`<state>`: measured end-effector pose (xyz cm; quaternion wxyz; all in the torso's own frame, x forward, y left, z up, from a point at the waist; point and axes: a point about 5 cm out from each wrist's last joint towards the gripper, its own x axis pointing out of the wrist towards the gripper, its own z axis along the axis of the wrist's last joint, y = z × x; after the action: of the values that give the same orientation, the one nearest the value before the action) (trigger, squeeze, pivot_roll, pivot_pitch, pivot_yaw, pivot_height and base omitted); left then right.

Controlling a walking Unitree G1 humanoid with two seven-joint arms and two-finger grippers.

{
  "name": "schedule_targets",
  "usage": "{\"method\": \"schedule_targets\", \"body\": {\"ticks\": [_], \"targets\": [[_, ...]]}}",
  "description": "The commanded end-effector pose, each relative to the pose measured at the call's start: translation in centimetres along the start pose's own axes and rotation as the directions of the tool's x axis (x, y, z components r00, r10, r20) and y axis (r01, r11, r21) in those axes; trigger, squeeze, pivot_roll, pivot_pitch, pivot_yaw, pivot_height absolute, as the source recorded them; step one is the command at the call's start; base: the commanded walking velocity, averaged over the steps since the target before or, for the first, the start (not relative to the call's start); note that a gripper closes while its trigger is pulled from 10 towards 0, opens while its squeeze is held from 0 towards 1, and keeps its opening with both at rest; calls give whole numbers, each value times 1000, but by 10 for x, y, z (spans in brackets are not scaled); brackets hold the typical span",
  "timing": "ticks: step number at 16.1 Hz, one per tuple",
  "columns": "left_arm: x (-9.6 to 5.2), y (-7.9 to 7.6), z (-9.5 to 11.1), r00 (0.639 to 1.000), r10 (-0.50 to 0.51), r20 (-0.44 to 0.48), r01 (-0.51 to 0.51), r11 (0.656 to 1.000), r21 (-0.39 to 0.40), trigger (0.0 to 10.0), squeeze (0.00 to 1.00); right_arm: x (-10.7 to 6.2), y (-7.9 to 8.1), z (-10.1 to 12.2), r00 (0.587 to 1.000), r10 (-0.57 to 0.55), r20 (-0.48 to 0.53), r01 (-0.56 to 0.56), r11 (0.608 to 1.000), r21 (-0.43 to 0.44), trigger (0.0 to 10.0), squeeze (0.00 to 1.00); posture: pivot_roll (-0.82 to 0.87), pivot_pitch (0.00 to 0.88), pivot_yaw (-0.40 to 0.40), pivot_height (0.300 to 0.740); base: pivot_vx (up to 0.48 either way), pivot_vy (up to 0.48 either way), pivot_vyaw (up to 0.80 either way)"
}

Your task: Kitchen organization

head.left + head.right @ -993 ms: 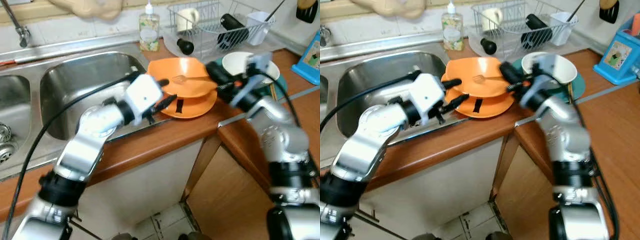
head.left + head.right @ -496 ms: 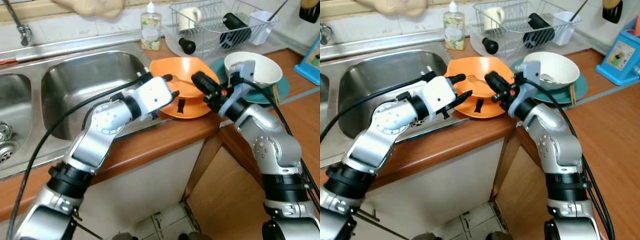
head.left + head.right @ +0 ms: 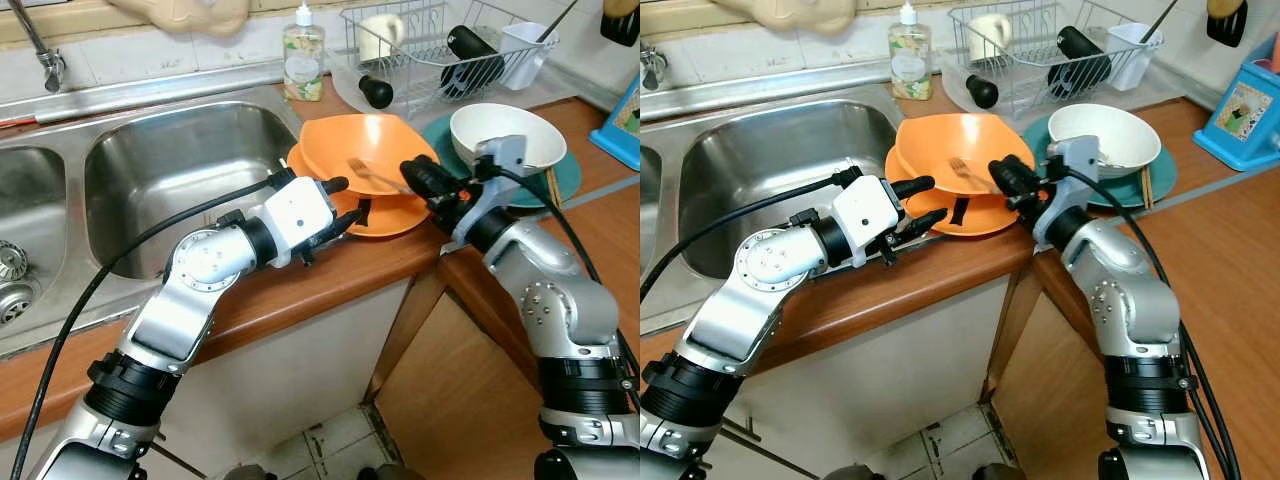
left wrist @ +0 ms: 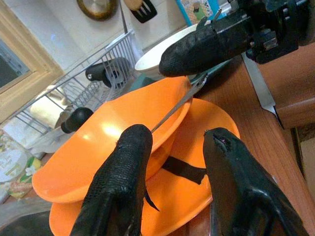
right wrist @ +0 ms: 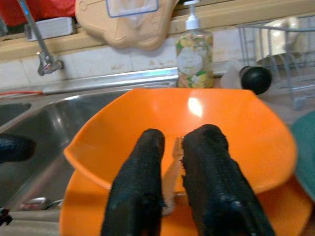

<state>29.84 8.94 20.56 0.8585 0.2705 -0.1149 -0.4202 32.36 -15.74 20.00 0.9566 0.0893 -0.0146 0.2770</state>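
Fork (image 3: pixel 368 176) pinched in right end effector (image 3: pixel 418 180) mid-frame over orange bowl (image 3: pixel 365 150); could slip. Left end effector (image 3: pixel 342 200) spread, may nudge plate (image 3: pixel 400 214) off tabletop (image 3: pixel 300 280).

Orange bowl (image 3: pixel 360 150) on orange plate (image 3: pixel 395 215). Beside the plate: white bowl (image 3: pixel 505 135) on teal plate (image 3: pixel 560 180). Sink (image 3: pixel 170 170) steel. Counter (image 3: pixel 300 285) brown wood. Gripper fingers (image 4: pixel 120 187) black.

You're in a home kitchen: a steel sink (image 3: pixel 170 160) set in a wooden counter (image 3: pixel 300 285), tap (image 3: pixel 40 55), soap bottle (image 3: pixel 302 60), dish rack (image 3: pixel 440 45) holding cups.
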Motion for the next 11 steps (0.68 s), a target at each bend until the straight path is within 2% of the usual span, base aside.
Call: {"method": "schedule_targets", "body": {"ticks": [1, 4, 6, 11], "targets": [[-6, 4, 0, 1000, 12, -3, -12, 1000, -2, 10000, 0, -5, -9, 4, 1000, -26, 14, 26, 1000, 17, 10000, 1000, -39, 35, 22, 740, 0, 0, 0], [-12, 5, -4, 999, 26, -20, -26, 1000, -12, 10000, 0, -11, -22, 15, 998, -37, 57, 37, 999, 3, 10000, 1000, -48, 31, 18, 740, 0, 0, 0], [-13, 3, -4, 999, 24, -23, -24, 1000, -20, 10000, 0, -15, -25, 13, 998, -34, 45, 35, 999, -13, 10000, 1000, -47, 24, 13, 740, 0, 0, 0], [-16, -1, -4, 1000, 21, -16, -22, 998, -62, 10000, 0, -12, -5, 8, 999, 27, 30, -26, 999, -39, 10000, 980, -44, 12, 5, 740, 0, 0, 0]]}}
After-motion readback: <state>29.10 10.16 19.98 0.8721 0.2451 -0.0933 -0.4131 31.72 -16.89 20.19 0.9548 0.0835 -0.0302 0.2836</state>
